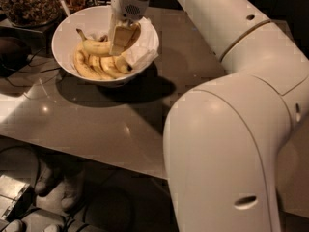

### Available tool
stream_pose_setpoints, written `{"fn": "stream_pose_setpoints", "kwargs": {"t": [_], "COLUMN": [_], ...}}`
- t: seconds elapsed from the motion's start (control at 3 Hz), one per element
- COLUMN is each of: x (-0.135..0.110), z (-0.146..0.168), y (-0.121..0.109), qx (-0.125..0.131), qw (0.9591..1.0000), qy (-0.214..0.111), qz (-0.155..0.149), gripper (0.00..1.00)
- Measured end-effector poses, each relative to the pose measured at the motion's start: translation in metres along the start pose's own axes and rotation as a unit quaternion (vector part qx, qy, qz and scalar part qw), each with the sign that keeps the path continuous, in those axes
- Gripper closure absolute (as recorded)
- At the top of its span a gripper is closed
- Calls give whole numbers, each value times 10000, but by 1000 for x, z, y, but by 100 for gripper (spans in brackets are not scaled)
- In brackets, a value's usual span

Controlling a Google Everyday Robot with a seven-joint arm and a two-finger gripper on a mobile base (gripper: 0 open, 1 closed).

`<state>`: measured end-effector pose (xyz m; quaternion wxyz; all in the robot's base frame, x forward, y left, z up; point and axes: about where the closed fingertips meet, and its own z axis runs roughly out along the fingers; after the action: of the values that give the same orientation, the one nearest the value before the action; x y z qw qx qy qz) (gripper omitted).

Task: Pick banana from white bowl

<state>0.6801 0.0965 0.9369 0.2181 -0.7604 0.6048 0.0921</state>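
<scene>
The white bowl [67,30] stands at the back left of the grey table [96,124] and holds several yellow bananas [99,66]. One banana [94,46] lies across the top of the others, its stem pointing up to the left and its right end at the gripper. My gripper [121,38] hangs down inside the bowl, over the right half of the bunch and against that top banana. A white crumpled sheet [142,52] lies in the bowl's right side, beside the gripper.
A dark glass jar of nuts [26,4] stands behind the bowl at the left. Dark cables [24,74] lie to the left of the bowl. My large white arm [231,129] fills the right of the view. The table's front edge runs over the floor [58,197].
</scene>
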Motion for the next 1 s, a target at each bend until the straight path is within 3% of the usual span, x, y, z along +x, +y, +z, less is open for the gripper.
{"fn": "stream_pose_setpoints", "kwargs": {"t": [0.67,1.0], "x": [3,6], "z": [-34,-48], "y": [51,92], "qx": [139,180], "qw": [9975,9964], "qy": [-691,-808], "qz": [42,168], "gripper": [100,100]}}
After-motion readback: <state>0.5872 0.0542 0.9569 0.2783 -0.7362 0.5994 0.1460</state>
